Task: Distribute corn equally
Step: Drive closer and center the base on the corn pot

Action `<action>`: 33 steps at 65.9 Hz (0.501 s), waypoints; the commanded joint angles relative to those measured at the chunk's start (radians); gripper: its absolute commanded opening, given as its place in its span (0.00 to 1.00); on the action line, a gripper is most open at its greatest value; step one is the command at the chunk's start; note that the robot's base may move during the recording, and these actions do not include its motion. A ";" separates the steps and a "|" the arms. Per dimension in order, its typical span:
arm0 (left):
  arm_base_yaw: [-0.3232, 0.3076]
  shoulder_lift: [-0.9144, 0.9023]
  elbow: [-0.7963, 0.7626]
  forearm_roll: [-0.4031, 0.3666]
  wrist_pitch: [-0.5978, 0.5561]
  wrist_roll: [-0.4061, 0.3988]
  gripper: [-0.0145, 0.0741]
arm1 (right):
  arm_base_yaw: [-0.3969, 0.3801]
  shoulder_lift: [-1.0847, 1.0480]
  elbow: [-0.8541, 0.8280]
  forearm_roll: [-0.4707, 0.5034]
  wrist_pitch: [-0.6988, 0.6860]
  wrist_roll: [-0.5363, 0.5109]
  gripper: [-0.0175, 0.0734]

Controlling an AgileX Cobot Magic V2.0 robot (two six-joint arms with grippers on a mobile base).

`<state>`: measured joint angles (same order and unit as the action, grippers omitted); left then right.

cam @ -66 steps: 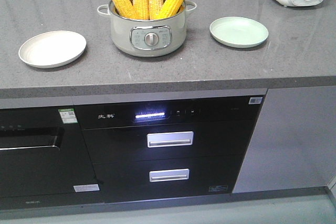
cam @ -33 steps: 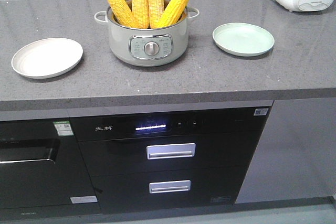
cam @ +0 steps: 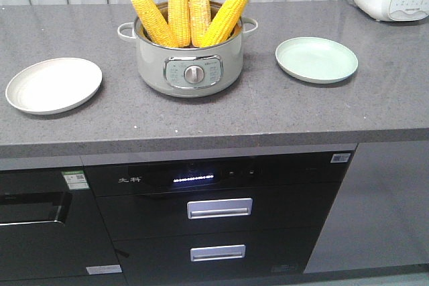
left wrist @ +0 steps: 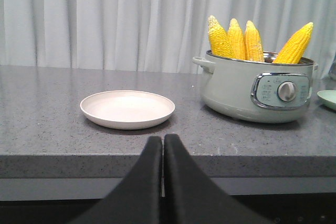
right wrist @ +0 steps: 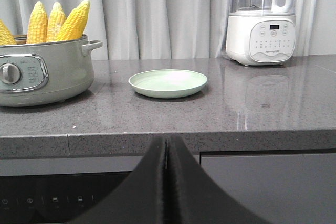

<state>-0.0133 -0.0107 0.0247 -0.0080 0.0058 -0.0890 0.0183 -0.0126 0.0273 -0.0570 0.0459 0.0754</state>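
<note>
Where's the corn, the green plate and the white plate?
Corn (cam: 179, 8): front view, middle of one cob.
Green plate (cam: 316, 59): front view, bare middle.
White plate (cam: 53, 85): front view, bare middle.

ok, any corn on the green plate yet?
No, the green plate is bare, and all four cobs stand in the pot.

The corn (cam: 178, 5) was bright yellow, paler at the tips, kernels in rows. The pot (cam: 151, 65) was pale grey-green with a silver control panel. The left plate (cam: 53, 85) was cream, the right plate (cam: 316, 59) mint green. The bench (cam: 268, 112) was dark grey, finely speckled. The curtain (left wrist: 105, 19) was off-white. The drawer fronts (cam: 268, 212) were black with silver handles. The fingers (left wrist: 147, 182) were matte black.
</note>
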 commanded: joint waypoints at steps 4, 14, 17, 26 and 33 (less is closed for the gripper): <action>0.003 -0.017 -0.017 -0.002 -0.074 -0.002 0.16 | -0.002 -0.005 0.008 -0.008 -0.073 -0.008 0.19; 0.003 -0.017 -0.017 -0.002 -0.074 -0.002 0.16 | -0.002 -0.005 0.008 -0.008 -0.073 -0.008 0.19; 0.003 -0.017 -0.017 -0.002 -0.074 -0.002 0.16 | -0.002 -0.005 0.008 -0.008 -0.073 -0.008 0.19; 0.003 -0.017 -0.017 -0.002 -0.074 -0.002 0.16 | -0.002 -0.005 0.008 -0.008 -0.073 -0.008 0.19; 0.003 -0.017 -0.017 -0.002 -0.074 -0.002 0.16 | -0.002 -0.005 0.008 -0.008 -0.073 -0.008 0.19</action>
<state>-0.0133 -0.0107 0.0247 -0.0080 0.0058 -0.0890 0.0183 -0.0126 0.0273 -0.0570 0.0459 0.0754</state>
